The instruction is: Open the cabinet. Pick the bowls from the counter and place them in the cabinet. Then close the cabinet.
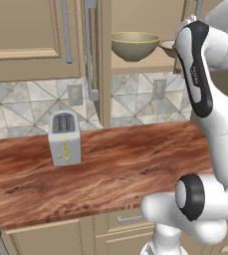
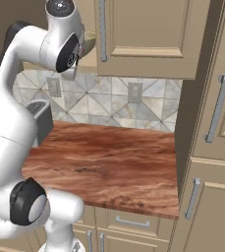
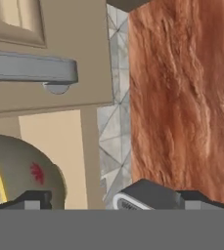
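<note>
I judge the placing step to be at its end. Both bowls sit on the shelf inside the cabinet [image 1: 103,60], and the table [image 1: 110,169] carries no bowl that I can see, so closing is what remains.

Positions:
- Deep bowl [image 1: 135,45]: upright on the shelf, just beside the open door's inner edge.
- Shallow bowl [image 1: 168,47]: on the same shelf, partly hidden by my arm. In the hand view it lies close in front of the camera, its yellow rim and a red mark visible.
- Toaster [image 1: 65,137]: near the table's back edge, well apart from the bowls.
- Cabinet: the left door stands swung out edge-on toward me. The other door's bar handle [image 3: 33,68] shows in the hand view, directly beyond the hand.

Jaws: the gripper [image 3: 111,200] is spread wide and released. Nothing lies between the fingertips [image 3: 33,200]; I hold nothing. Whether a fingertip brushes the shallow bowl, I cannot tell.

Next move, as I judge it: withdraw the hand clear of the shelf without nudging the shallow bowl, then push each door flat against the cabinet front.
</note>
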Controlling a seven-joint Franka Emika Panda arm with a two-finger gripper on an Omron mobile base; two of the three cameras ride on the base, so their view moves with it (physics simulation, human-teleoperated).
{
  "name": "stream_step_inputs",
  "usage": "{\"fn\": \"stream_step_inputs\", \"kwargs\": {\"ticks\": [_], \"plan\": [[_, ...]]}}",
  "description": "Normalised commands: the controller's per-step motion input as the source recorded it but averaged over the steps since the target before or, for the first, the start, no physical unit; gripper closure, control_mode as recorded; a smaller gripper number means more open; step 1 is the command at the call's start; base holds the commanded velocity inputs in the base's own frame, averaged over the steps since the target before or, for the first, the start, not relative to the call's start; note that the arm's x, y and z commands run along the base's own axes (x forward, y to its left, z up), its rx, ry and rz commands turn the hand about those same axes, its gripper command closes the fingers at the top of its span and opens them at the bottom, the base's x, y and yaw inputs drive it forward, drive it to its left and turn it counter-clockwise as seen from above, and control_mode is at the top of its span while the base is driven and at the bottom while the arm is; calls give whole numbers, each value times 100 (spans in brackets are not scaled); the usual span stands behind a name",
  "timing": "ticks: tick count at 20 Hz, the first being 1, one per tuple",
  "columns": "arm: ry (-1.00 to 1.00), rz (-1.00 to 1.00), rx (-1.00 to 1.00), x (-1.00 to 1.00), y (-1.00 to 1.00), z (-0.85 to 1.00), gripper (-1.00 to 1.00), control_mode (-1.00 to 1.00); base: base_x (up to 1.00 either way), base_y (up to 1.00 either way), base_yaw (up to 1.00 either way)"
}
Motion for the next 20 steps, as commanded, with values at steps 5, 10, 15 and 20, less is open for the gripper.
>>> {"fn": "stream_step_inputs", "kwargs": {"ticks": [5,10,15,20], "plan": [[-5,0,3,-100,-28,-18,-100,-100,0,0,0],[-2,0,1,-100,-3,-2,-100,-100,0,0,0],[0,0,0,-92,-6,7,-100,-100,0,0,0],[0,0,0,-84,-15,0,-100,-100,0,0,0]]}}
